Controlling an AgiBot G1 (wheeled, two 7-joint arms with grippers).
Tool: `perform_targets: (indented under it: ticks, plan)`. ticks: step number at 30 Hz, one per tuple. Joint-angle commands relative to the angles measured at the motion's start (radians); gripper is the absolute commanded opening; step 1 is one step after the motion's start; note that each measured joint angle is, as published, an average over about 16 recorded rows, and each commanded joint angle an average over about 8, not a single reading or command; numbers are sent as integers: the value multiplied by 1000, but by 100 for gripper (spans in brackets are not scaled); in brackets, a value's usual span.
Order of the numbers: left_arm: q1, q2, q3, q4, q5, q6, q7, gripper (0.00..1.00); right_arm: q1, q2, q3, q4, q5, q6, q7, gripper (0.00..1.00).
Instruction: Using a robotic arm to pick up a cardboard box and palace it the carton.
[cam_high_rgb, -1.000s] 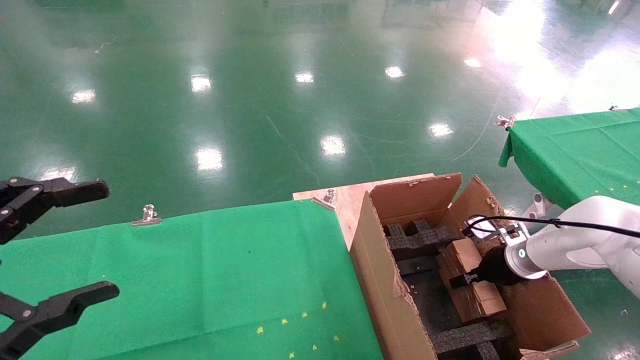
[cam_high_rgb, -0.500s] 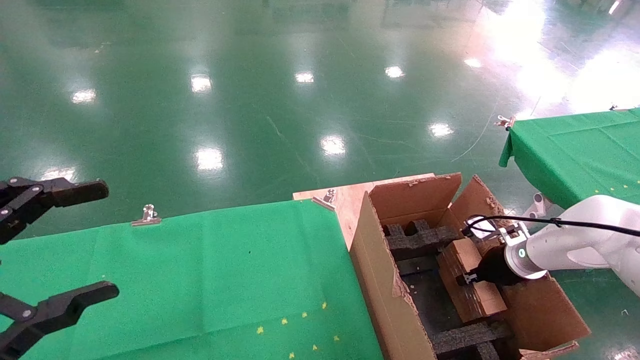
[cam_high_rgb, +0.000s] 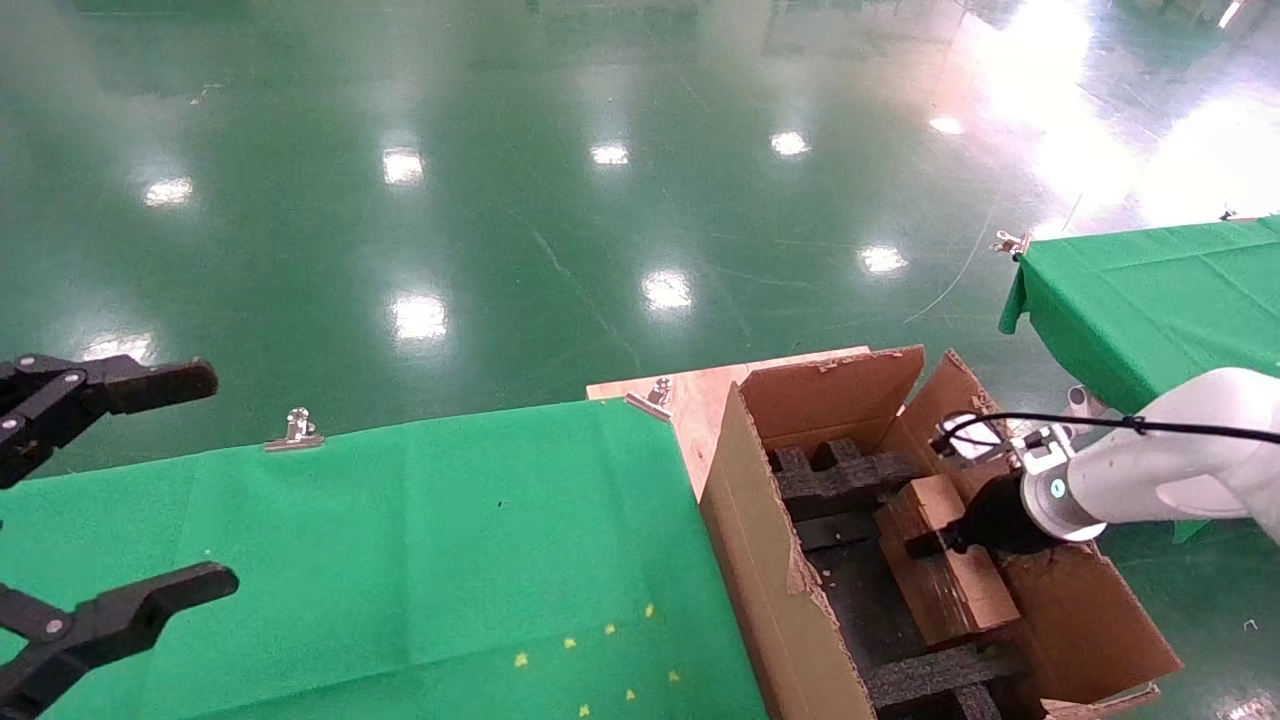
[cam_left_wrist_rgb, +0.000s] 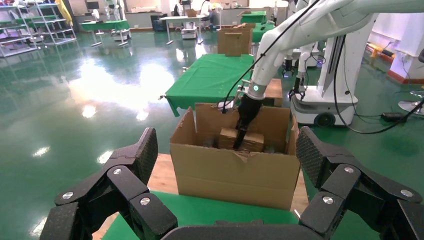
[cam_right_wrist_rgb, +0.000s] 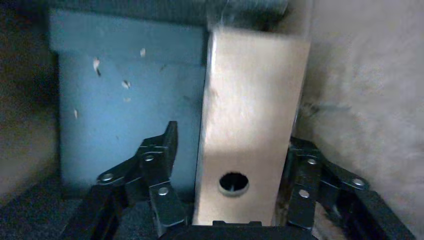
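Inside carton (cam_high_rgb: 760, 560), cardboard box (cam_high_rgb: 950, 570) lies lengthwise (near-far); right gripper (cam_high_rgb: 925, 545) straddles it, fingers spread.

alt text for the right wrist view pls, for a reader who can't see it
The right gripper, fingers spread open, straddles the cardboard box, which has a round hole. The box stands beside black foam inside the carton.

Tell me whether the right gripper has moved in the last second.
Yes. The right gripper has lifted slightly and shifted toward the carton's far flaps, its teal ring now higher against the carton's right wall, jaws astride the cardboard box.
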Motion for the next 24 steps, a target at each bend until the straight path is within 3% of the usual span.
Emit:
perform_targets:
  ticks: [1,13,19,24]
  plan:
    - [0,0,0,0,0,0,0,100,11,7,-2,9,-5,3,3,100]
    - [0,0,0,0,0,0,0,100,176,72,-7,157,-62,48,17,100]
    - [0,0,0,0,0,0,0,100,300,143,26,346,-60,46,-9,100]
    - [0,0,0,0,0,0,0,100,370,223,91,531,13,-8,-85,100]
